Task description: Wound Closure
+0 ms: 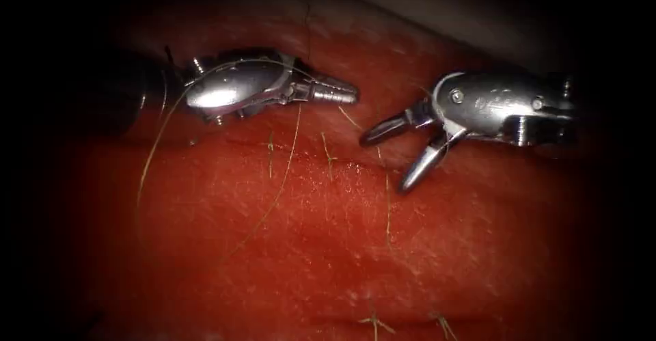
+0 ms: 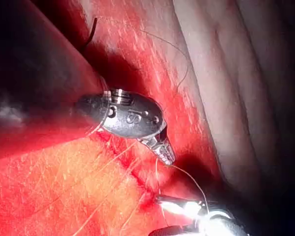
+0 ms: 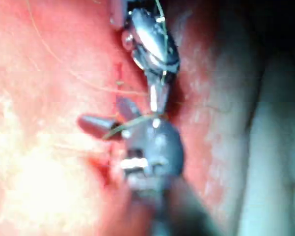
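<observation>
right end effector (image 3: pixel 105 115): jaws apart | thread (image 3: pixel 132 120) across it | tissue (image 3: pixel 44 162) beneath

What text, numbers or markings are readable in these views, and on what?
"8", possibly, stamped on the left pincer's wrist housing in the left wrist view; a mark beside it is too blurred to read.
Faint engraving on the right pincer's housing in the endoscope view: too small to read.
None on the tissue or thread.

I can read no clear text anywhere; my left arm's shiny silver metal tool (image 2: pixel 159 147) carries small engraved marks, not legible.
</observation>
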`<state>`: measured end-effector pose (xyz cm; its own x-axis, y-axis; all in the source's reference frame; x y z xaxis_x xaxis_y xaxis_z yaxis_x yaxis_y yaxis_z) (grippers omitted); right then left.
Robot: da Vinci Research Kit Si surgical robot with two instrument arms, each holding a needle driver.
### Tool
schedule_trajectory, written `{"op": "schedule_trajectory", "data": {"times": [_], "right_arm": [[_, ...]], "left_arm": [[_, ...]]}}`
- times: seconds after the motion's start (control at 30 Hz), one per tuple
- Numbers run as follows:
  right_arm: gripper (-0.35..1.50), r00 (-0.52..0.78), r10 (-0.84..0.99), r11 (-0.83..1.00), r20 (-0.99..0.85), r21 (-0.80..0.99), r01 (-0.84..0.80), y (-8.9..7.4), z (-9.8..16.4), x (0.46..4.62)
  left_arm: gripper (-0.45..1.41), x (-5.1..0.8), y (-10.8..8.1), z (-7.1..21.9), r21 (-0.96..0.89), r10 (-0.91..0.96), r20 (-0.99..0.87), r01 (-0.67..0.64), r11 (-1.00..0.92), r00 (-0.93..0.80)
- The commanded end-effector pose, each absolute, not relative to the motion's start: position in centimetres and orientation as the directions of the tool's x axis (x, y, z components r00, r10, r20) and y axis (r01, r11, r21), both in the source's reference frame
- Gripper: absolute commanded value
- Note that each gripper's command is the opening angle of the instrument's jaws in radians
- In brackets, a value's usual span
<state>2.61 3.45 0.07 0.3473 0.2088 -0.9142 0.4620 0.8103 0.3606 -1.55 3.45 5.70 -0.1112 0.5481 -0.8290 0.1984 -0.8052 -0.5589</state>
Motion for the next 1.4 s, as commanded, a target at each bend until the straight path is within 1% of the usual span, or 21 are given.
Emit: {"op": "schedule_trajectory", "data": {"times": [0.03, 0.1, 0.3, 0.43, 0.83, 0.87, 0.93, 0.97, 1.0, 1.03, 1.1, 1.27, 1.4], "right_arm": [[1.05, 0.379, 0.163, 0.796, -0.911, 0.348, 0.495, 3.34, 0.16, 2.74], [1.08, 0.399, 0.125, 0.783, -0.908, 0.338, 0.523, 3.22, 0.23, 2.76], [1.08, 0.406, 0.042, 0.760, -0.913, 0.293, 0.580, 2.98, 0.38, 2.75], [0.94, 0.402, 0.000, 0.753, -0.916, 0.264, 0.602, 2.89, 0.45, 2.73], [0.93, 0.398, -0.031, 0.745, -0.917, 0.244, 0.620, 2.55, 0.47, 2.83], [0.89, 0.398, -0.031, 0.746, -0.917, 0.244, 0.620, 2.55, 0.47, 2.83], [0.79, 0.398, -0.030, 0.746, -0.917, 0.244, 0.619, 2.57, 0.49, 2.84], [0.49, 0.398, -0.030, 0.746, -0.917, 0.244, 0.619, 2.59, 0.50, 2.84], [0.32, 0.396, -0.030, 0.742, -0.918, 0.246, 0.624, 2.60, 0.51, 2.84], [-0.33, 0.394, -0.031, 0.726, -0.919, 0.250, 0.640, 2.62, 0.52, 2.84], [-0.35, 0.399, -0.049, 0.735, -0.916, 0.237, 0.635, 2.68, 0.52, 2.84], [-0.35, 0.403, -0.026, 0.750, -0.915, 0.249, 0.613, 2.78, 0.51, 2.81], [-0.35, 0.423, 0.029, 0.756, -0.906, 0.296, 0.583, 2.83, 0.55, 2.74]], "left_arm": [[-0.35, -1.60, 3.42, 5.76, -0.559, 0.548, -0.829, 0.200, -0.805, -0.111], [-0.35, -1.60, 3.41, 5.75, -0.559, 0.548, -0.829, 0.200, -0.805, -0.111], [-0.35, -1.57, 3.39, 5.74, -0.558, 0.547, -0.830, 0.203, -0.805, -0.114], [-0.35, -1.56, 3.38, 5.74, -0.558, 0.546, -0.830, 0.203, -0.805, -0.117], [-0.35, -1.55, 3.37, 5.73, -0.558, 0.544, -0.830, 0.204, -0.805, -0.123], [-0.35, -1.54, 3.37, 5.73, -0.558, 0.544, -0.830, 0.204, -0.805, -0.123], [-0.35, -1.54, 3.37, 5.73, -0.558, 0.544, -0.830, 0.204, -0.805, -0.123], [-0.35, -1.54, 3.37, 5.73, -0.558, 0.544, -0.830, 0.204, -0.805, -0.123], [-0.35, -1.54, 3.37, 5.73, -0.558, 0.544, -0.830, 0.204, -0.805, -0.123], [-0.35, -1.54, 3.36, 5.73, -0.558, 0.544, -0.830, 0.204, -0.805, -0.123], [-0.35, -1.54, 3.35, 5.72, -0.558, 0.544, -0.830, 0.205, -0.804, -0.123], [-0.35, -1.52, 3.21, 5.56, -0.563, 0.548, -0.826, 0.211, -0.799, -0.129], [-0.35, -1.30, 2.79, 5.19, -0.565, 0.545, -0.825, 0.241, -0.789, -0.150]]}}
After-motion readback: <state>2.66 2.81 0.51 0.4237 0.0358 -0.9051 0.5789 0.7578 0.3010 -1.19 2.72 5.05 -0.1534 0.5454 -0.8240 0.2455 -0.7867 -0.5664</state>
